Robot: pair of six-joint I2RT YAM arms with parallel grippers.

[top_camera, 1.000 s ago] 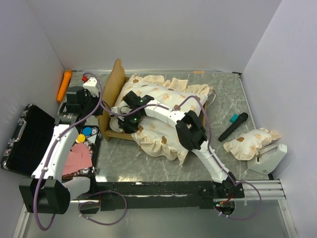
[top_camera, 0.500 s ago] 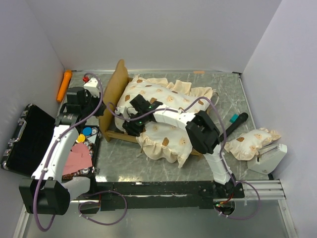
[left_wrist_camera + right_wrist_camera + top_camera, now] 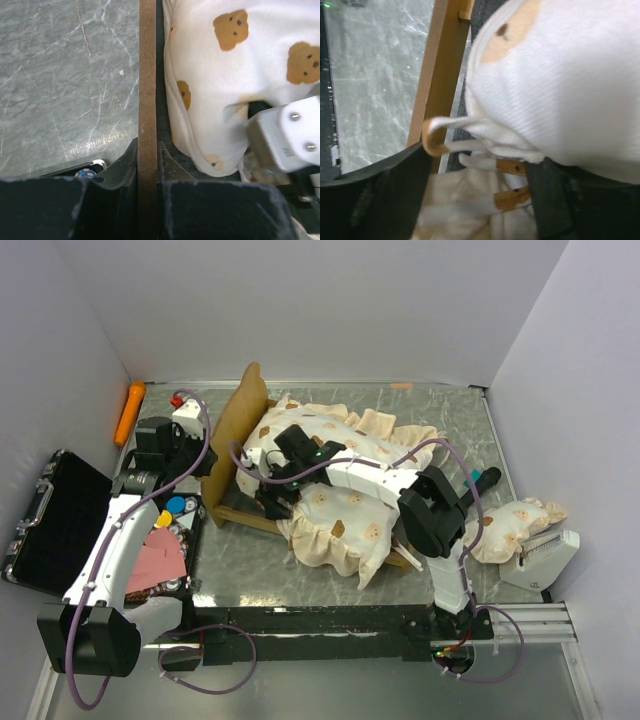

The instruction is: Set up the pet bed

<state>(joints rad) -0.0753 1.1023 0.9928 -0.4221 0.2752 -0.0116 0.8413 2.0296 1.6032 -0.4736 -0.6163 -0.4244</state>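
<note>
Two-handed mattress [image 3: 345, 515] seating going on: left gripper [image 3: 147, 167] clamping headboard [image 3: 147, 75], right gripper [image 3: 480, 172] releasing mattress; next needs lowering into frame [image 3: 440, 75]

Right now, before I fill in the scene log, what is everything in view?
bed frame: one, light wood, centre-left
mattress: one, cream bear-print, draped over the frame
pillow: one, cream bear-print, right side
hard case: one, black, open, far left
discs: several, including blue and yellow, beside the case
stick: one, orange, back-left corner
microphone: one, black and teal, right of mattress
device: one, white, beside the pillow
left arm: one, white, jaws shut on the headboard
right arm: one, white, jaws at mattress, grip unclear
</note>
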